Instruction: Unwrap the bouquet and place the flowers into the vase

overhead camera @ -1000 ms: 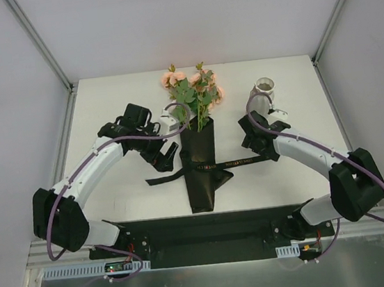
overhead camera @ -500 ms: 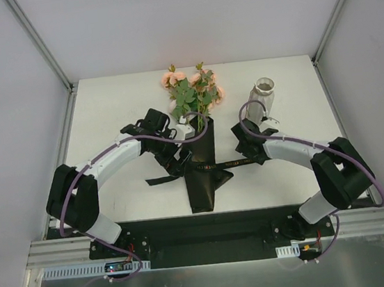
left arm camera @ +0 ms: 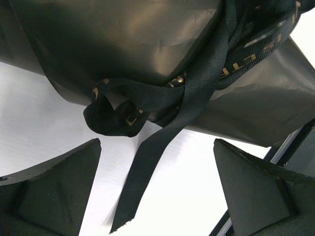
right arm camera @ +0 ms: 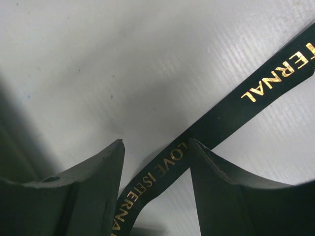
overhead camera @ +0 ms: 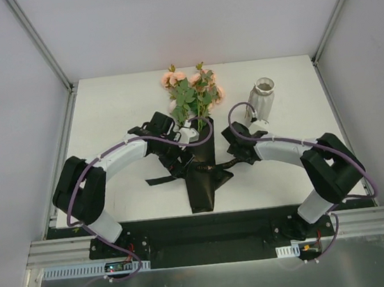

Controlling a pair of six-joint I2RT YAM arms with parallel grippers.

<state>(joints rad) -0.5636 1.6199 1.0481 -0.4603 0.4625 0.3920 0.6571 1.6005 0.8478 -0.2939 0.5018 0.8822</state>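
The left jaws are standing fully released at the bouquet's left flank. The ribbon knot, its loose loop and a hanging tail are lying between them, against the black paper. The bouquet itself is lying mid-surface, with the flowers pointing at the far edge and the wrap's foot toward the near edge.

On its right side, the right jaws are standing partly apart astride the lettered strand, which is lying flat on the surface. As far as the wrist view shows, they are not yet gripping it.

The step in hand looks like undoing the tie. To do it well, the right jaws should be pinching that strand squarely across its width. They should then be drawing it low and steadily toward the right edge, so the bow slips rather than cinches.

The left jaws would do best pinning the paper or the loop, so the whole bundle is not dragging along.

The vase is standing just right of the blooms, nearer the far edge, so a jerky pull risks toppling it.
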